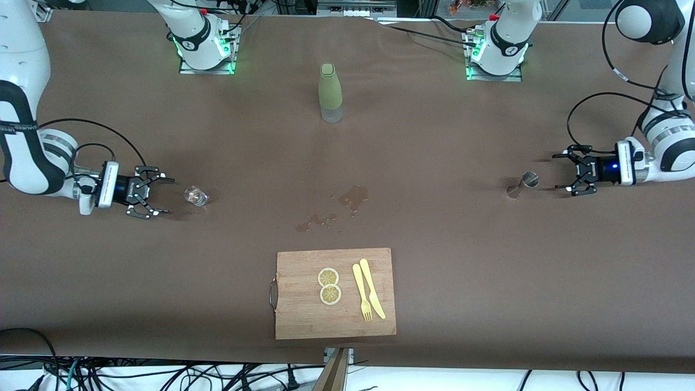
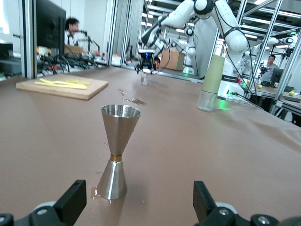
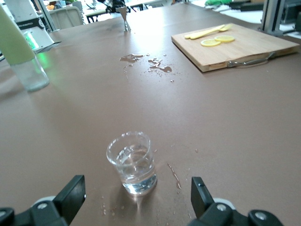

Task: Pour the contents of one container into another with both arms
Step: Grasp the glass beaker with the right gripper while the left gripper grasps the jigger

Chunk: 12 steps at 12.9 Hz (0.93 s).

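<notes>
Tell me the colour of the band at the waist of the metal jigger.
Gold, a thin band on the silver hourglass-shaped metal jigger; clearest in the left wrist view.

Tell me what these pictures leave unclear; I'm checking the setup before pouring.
- Jigger: whether it holds liquid; the left wrist view looks from the side, and the front view shows it too small.
- Bottle: its contents, hidden by the green sleeve.
- Bottle top: cut off in the right wrist view.

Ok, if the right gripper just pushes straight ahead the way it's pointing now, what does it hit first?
Most likely the small glass holding clear liquid. It stands upright on the table directly ahead of the open right gripper, roughly centred between its fingers, nothing in between.
</notes>
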Available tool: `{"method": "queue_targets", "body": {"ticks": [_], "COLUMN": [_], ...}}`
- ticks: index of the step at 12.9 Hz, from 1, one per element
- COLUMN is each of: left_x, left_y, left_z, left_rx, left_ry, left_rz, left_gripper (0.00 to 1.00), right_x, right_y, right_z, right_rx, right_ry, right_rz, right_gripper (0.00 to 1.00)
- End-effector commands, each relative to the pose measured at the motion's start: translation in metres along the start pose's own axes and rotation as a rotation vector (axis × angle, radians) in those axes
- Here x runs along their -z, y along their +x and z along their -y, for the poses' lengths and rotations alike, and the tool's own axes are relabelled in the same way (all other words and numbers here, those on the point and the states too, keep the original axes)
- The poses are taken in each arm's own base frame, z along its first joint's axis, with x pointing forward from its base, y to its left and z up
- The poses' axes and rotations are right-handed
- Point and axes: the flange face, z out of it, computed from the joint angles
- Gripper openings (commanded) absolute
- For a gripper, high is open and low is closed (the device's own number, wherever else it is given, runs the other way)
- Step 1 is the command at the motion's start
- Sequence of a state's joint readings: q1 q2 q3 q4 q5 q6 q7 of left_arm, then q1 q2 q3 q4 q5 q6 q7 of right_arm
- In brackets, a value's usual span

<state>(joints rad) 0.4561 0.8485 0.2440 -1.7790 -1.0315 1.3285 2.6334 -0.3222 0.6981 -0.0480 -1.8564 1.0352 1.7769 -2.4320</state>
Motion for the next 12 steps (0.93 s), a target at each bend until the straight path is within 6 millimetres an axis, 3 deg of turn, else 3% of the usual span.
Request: {"method": "queue_targets", "body": {"ticks": [1, 6, 8, 12], "left_x": [-0.017, -0.06, -0.068, -0.087], "left_y": [-0.019, -0.027, -0.022, -0.016], "left_z": [0.008, 0.022, 0.031, 0.04], "left_rx": [-0.095, -0.123, -0.142, -0.154], "left_ry": [0.03, 0.007, 0.012, -0.006], "left_rz": [-0.053, -0.104, -0.114, -0.129], "left_gripper": [1.0, 1.0, 1.0, 1.0], "right_x": [-0.011, -0.057, -0.074, -0.091], "right_y": [-0.013, -0.044, -0.045, -0.04], "right_z": [0.0, 0.014, 0.015, 0.014], "right_rx": [0.077, 0.076, 0.086, 0.084], "right_ry": [-0.042, -0.018, -0.024, -0.016], "right_rz": [-0.073, -0.163, -0.189, -0.205], "right_gripper": [1.0, 1.0, 1.0, 0.98]}}
